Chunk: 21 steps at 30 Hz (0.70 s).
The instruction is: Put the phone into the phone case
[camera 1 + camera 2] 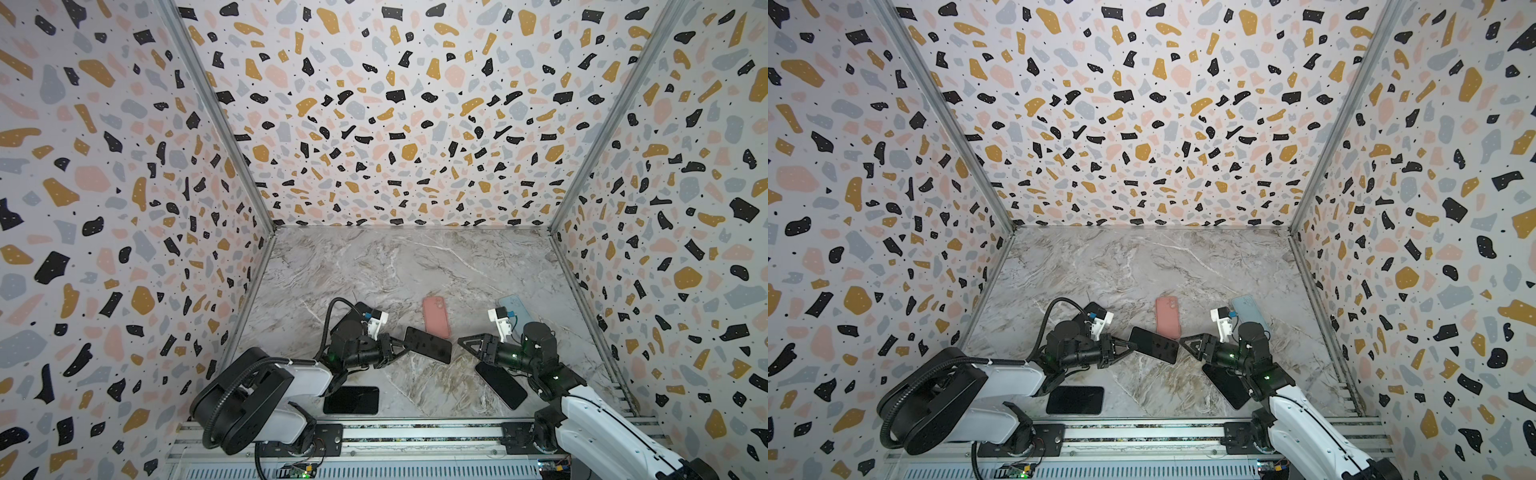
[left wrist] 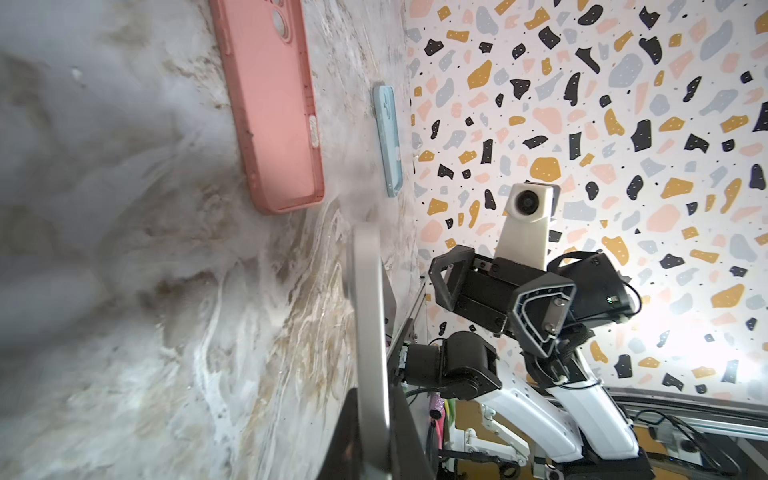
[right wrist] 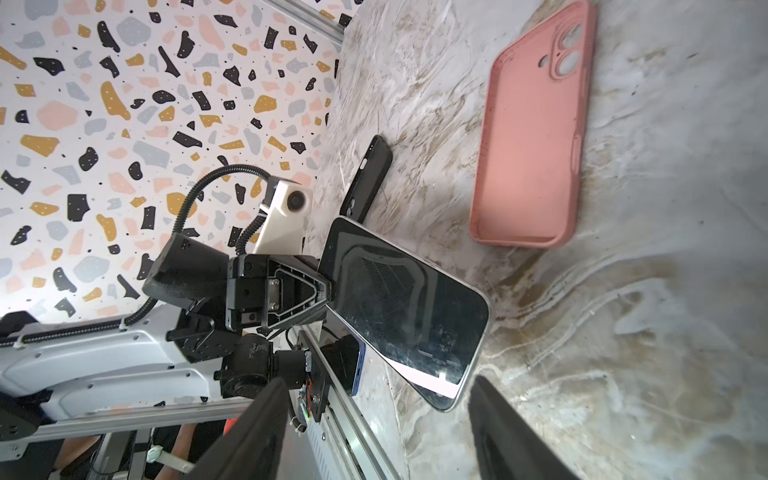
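My white-shelled left arm (image 1: pixel 307 374) with black joints reaches low toward the middle, forearm close to level. Its black parallel left gripper (image 1: pixel 400 345) points across at the other arm, jaws pinched tight on the short edge of a black-screened, silver-rimmed phone (image 1: pixel 430 344), which sits tilted in the grip. My matching right arm (image 1: pixel 590 407) comes in bent at the elbow, wrist low. The black right gripper (image 1: pixel 462 343) faces the left one, near the phone's free end, its fingers (image 3: pixel 257 432) standing apart.
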Tool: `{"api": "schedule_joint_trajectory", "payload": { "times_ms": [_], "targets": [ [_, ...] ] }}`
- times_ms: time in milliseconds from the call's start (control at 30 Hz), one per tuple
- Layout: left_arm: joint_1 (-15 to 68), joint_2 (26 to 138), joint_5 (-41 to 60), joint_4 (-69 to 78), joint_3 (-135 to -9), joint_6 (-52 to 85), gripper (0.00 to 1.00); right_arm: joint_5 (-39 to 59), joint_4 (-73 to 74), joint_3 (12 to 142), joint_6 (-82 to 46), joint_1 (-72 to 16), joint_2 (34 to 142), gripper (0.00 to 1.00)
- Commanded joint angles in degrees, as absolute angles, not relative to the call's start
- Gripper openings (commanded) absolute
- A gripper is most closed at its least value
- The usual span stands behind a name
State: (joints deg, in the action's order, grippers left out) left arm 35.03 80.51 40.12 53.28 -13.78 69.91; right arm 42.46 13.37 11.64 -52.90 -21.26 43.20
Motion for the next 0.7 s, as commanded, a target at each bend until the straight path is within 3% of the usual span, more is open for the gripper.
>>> {"api": "schedule_joint_trajectory", "payload": {
  "times_ms": [0,367,500,667],
  "targets": [
    [34.93,80.96,43.90,62.74,-16.99,71.01,0.00,49.25,18.83,10.35,-52.61,-19.52,45.70,0.66],
    [34.97,86.77,45.88,67.37,-19.45,72.79,0.00,52.72,38.86,4.92,-59.24,-18.38,54.39,0.50],
    [35.13,88.71,45.70,70.47,-19.03,74.14,0.00,51.54,40.21,4.50,-58.99,-17.63,54.75,0.39],
    [35.25,90.49,45.35,74.67,-18.20,76.37,0.00,51.20,43.51,4.61,-59.56,-16.88,56.88,0.35]
  ]
}}
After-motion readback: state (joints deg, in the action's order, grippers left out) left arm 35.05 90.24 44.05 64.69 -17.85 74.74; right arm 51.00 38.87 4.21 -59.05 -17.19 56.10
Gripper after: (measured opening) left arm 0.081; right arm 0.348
